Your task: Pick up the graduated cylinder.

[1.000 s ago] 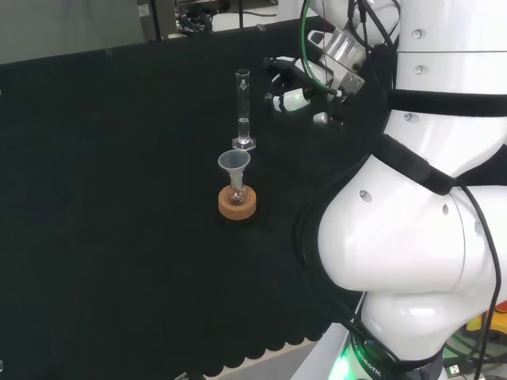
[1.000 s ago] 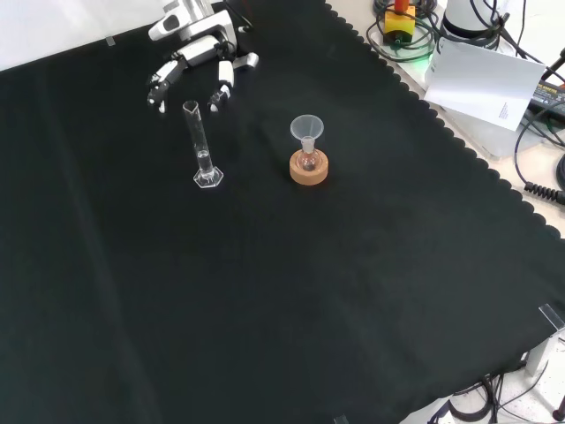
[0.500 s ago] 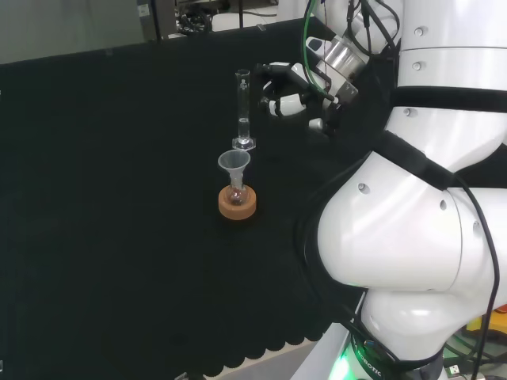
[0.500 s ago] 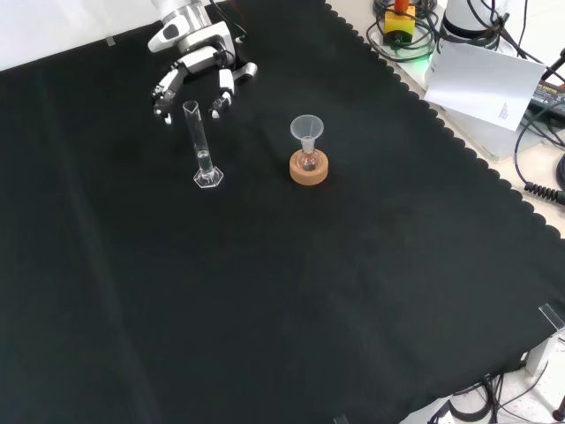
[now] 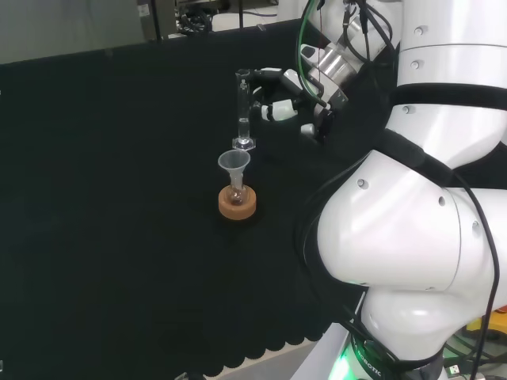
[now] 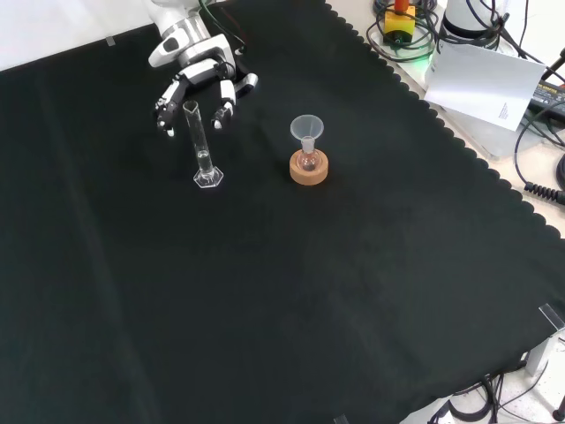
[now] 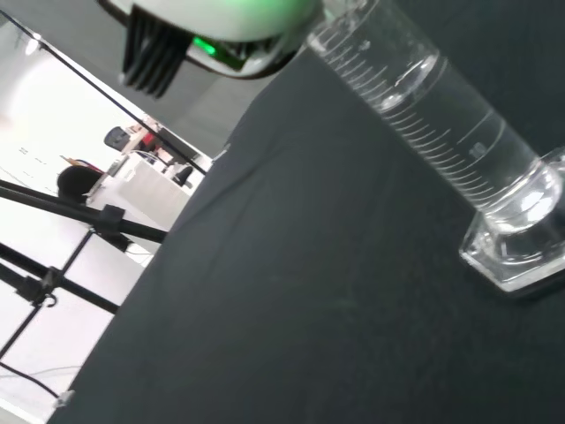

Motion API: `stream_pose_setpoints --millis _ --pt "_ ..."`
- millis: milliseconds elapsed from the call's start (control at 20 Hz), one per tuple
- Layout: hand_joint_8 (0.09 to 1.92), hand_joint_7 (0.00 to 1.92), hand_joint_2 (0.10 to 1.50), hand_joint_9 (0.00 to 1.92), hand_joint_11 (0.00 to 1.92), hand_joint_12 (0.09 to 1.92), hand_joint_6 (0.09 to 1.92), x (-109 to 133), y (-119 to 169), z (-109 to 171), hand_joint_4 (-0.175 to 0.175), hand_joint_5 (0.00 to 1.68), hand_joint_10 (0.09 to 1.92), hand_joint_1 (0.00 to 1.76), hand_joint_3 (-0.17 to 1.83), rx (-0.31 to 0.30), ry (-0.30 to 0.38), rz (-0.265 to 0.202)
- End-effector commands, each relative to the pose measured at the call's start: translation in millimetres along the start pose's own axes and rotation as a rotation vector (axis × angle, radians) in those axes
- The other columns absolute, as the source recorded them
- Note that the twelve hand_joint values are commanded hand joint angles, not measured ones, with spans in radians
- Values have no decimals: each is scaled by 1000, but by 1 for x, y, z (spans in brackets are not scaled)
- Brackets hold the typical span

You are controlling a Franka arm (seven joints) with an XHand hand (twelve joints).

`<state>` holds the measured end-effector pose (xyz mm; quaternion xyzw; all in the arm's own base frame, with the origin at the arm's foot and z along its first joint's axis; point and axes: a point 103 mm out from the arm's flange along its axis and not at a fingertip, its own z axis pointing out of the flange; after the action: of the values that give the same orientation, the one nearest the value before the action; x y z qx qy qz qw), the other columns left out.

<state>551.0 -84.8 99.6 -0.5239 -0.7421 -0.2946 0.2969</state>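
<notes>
Cloth (image 6: 353, 291): black, scalloped edge | graduated cylinder (image 6: 200, 146): upright | robot hand (image 6: 199, 81): fingers spread beside its top

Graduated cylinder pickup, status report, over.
Hand open, fingers either side of cylinder top, not closed on it. Graduated cylinder upright on cloth. Funnel in flask on cork ring stands apart, not in the way.

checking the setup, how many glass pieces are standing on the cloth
2: a cylinder beside the hand, and to its right in the front view a small flask on a cork ring, with a funnel in it. Other clear ware could escape notice.
</notes>
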Motion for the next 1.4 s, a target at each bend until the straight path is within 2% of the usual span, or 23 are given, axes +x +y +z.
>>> stream_pose_setpoints --millis 50,200,850,1050,1100,1150,1400 --pt "628 429 584 665 406 1302 87 1 4 4 -44 519 537 1011 688 8 47 -21" --pt "628 431 567 681 437 1289 87 0 7 9 -46 514 532 1017 696 15 68 -22" --pt "626 518 571 743 473 1273 108 3 20 32 -31 616 520 1051 702 -23 140 -42" --pt "610 541 583 767 500 1257 140 -2 20 32 -27 643 501 1052 700 -35 196 -44" --pt "608 545 587 772 507 1254 147 -6 18 24 -27 647 498 1052 699 -60 246 -37" --pt "606 548 590 777 512 1252 152 -8 17 21 -27 650 496 1052 699 -65 260 -37" --pt "598 560 603 804 545 1218 198 -12 15 17 -30 649 470 1059 688 -71 257 -47"
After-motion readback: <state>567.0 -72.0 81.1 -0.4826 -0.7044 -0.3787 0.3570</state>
